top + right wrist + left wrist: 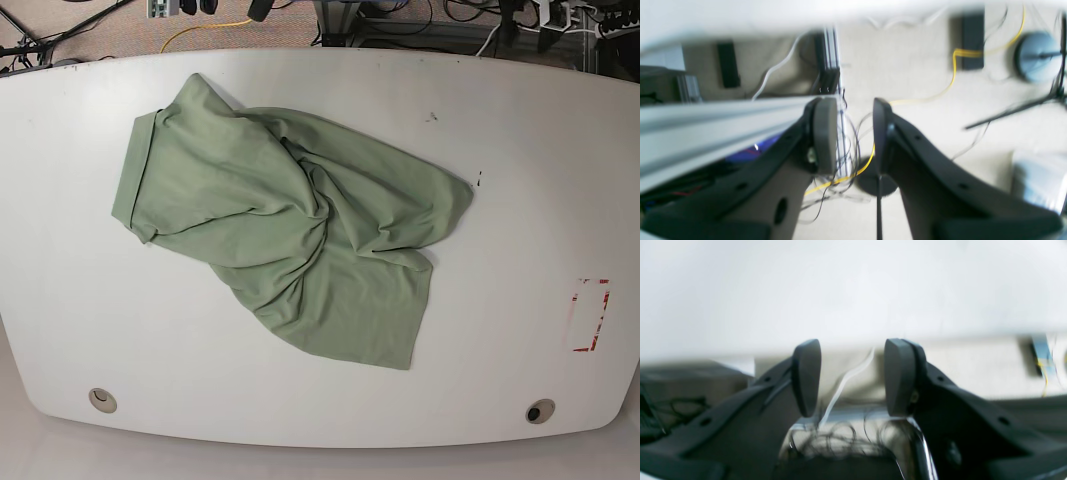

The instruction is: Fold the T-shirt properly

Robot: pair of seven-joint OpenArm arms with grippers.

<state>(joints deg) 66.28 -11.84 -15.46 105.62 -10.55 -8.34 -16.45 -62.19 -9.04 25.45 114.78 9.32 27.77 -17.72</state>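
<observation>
L claw point(853, 376) fills its wrist view, pads apart w/ nothing between, only cables and floor behind; R claw point(850, 135) likewise parted and empty, above a yellow cable point(953, 70). The T-shirt point(290, 230) lies crumpled on the white surface point(520, 180), left of centre in base view, apart from both claws.

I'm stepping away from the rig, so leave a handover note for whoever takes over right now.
Left gripper: open, empty, off the table.
Right gripper: open, empty, also off the table.
T-shirt: crumpled in a heap on the white table, toward the base view's left.
Done: no fold yet.
Left: spread it flat, then fold it.
</observation>
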